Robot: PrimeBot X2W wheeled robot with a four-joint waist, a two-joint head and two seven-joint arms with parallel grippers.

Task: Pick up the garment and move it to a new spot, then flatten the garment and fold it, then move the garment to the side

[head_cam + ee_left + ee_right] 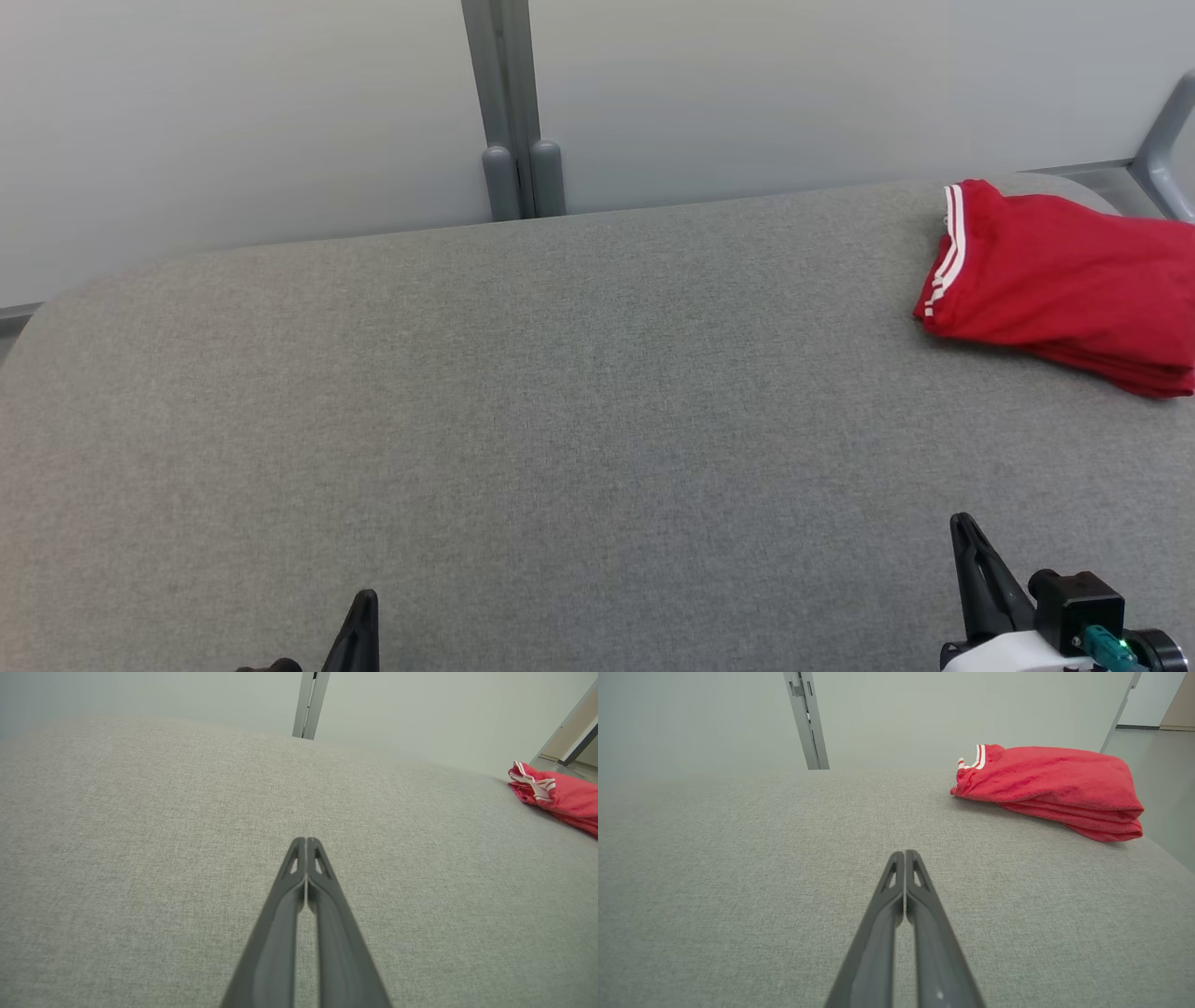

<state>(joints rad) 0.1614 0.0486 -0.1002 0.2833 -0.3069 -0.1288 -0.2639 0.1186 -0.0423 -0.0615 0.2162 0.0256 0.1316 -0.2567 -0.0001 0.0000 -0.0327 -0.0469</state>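
Left hand (pixel 366 602) closed, empty, lower left of frame over grey worktop (pixel 560 420). Right hand (pixel 963 525) closed, empty, lower right. Red garment (pixel 1055 280), white-striped trim, lies folded on worktop at upper right, well apart from both hands.

1. garment (pixel 1064 271): red fabric, with white stripes running along one hem.
2. State: folded into a compact stack. Several layers show at its near edge, and the top face is mostly smooth.
3. Pose: lies flat, striped hem at the end toward the robot's left.
4. Location: far right corner of the grey fabric surface (pixel 560 420), cut off by the head view's right edge.
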